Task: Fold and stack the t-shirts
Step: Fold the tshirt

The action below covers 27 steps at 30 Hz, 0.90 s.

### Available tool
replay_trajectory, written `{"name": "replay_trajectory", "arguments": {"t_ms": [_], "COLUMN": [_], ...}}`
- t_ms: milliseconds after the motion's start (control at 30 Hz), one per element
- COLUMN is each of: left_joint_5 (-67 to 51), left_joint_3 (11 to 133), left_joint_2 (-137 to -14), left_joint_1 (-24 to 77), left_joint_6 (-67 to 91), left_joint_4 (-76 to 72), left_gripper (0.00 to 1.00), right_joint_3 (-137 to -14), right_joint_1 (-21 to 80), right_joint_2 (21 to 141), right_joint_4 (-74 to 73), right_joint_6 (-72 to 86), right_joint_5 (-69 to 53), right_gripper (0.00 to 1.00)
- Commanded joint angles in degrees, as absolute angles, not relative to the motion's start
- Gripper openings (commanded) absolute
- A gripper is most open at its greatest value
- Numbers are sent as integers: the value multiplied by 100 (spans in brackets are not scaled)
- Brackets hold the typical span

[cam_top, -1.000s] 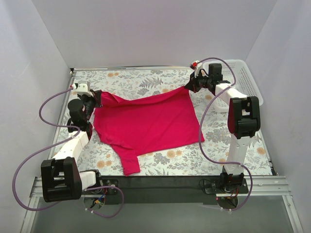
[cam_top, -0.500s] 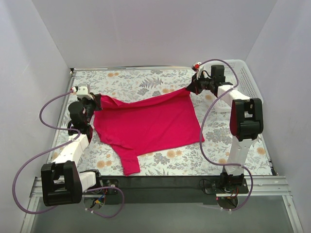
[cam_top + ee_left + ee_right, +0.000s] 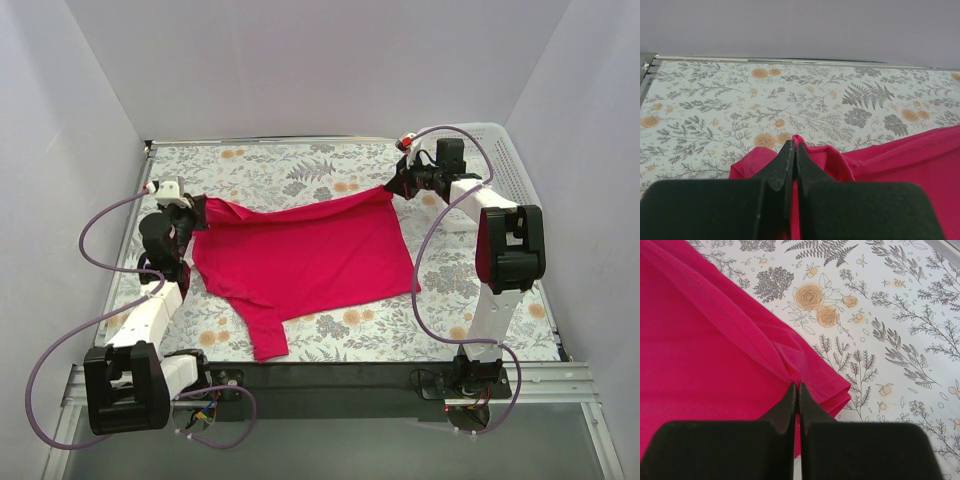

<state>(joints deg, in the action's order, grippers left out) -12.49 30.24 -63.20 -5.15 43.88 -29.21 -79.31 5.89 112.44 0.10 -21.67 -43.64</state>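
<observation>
Left claw (image 3: 199, 208) pinches the t-shirt (image 3: 300, 255) at its far left corner; right claw (image 3: 388, 186) pinches the far right.

High above the near edge, the top view looks down across the whole floral table (image 3: 290, 165), while both wrist views skim low and close over the t-shirt (image 3: 310, 255) edges it also shows

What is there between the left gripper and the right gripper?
The far edge of the red t-shirt runs from the left gripper to the right gripper; both are shut on it. The top view shows this.
</observation>
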Motion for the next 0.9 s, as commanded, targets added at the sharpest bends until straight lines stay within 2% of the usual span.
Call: {"name": "replay_trajectory", "arguments": {"t_ms": [0, 200, 267, 300, 333, 433, 467, 600, 867], "left_joint_5": [-1379, -1775, -1819, -1837, -1854, -1881, -1881, -1872, -1890], "left_joint_3": [2953, 2892, 2935, 2944, 2944, 2971, 2953, 2944, 2865], "left_joint_2": [-6082, -6099, -6143, -6204, -6214, -6240, -6232, -6179, -5986], "left_joint_1": [-545, -484, -466, -466, -457, -457, -457, -457, -457], "left_joint_6": [4368, 4289, 4289, 4289, 4289, 4307, 4315, 4315, 4315], "left_joint_4": [-2681, -2347, -2285, -2285, -2285, -2250, -2250, -2224, -2171], "left_gripper": [0, 0, 0, 0, 0, 0, 0, 0, 0], "right_joint_3": [-7954, -8042, -8033, -8033, -8025, -7981, -7972, -7928, -7866], "right_joint_1": [554, 562, 554, 554, 554, 554, 554, 554, 554], "right_joint_2": [11170, 11364, 11355, 11312, 11277, 11101, 11057, 10864, 10890], "right_joint_4": [35, -228, -272, -272, -281, -290, -273, -273, -316], "right_joint_6": [-2285, -2426, -2461, -2461, -2461, -2452, -2452, -2426, -2285], "right_joint_5": [-4359, -4289, -4298, -4298, -4298, -4333, -4377, -4491, -4535], "right_gripper": [1, 9, 16, 22, 37, 57, 60, 64, 64]}}
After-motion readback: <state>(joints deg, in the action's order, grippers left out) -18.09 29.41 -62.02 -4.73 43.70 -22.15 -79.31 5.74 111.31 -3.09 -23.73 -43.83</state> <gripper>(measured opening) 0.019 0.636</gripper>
